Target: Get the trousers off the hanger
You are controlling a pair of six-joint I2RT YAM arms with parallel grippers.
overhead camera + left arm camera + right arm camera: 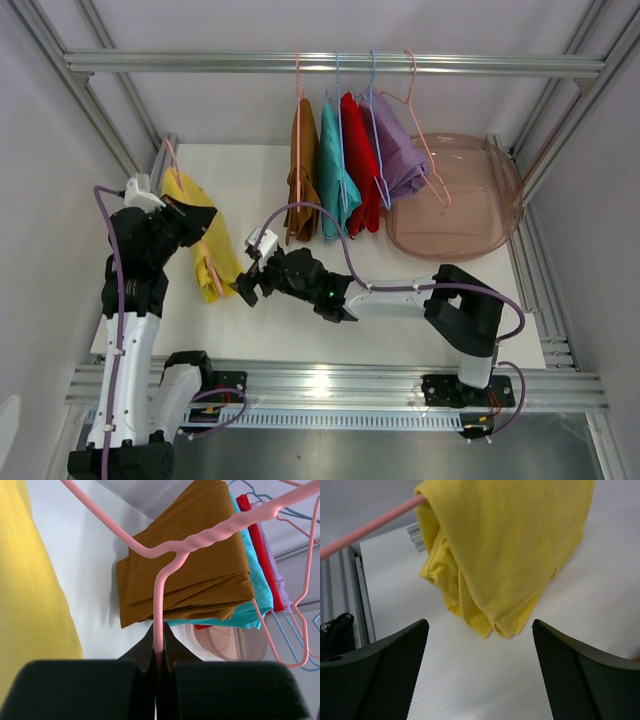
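Note:
The yellow trousers hang on a pink hanger at the left, off the rail. My left gripper is shut on that hanger's neck; the yellow cloth fills the left of its view. My right gripper is open and empty, well above the table, just short of the yellow trousers' lower end; the hanger's bar sticks out at upper left. Brown, teal, red and lavender trousers hang on hangers from the rail.
A pinkish translucent round tub lies at the back right of the white table. Metal frame posts stand on both sides. An empty pink hanger hangs by the lavender trousers.

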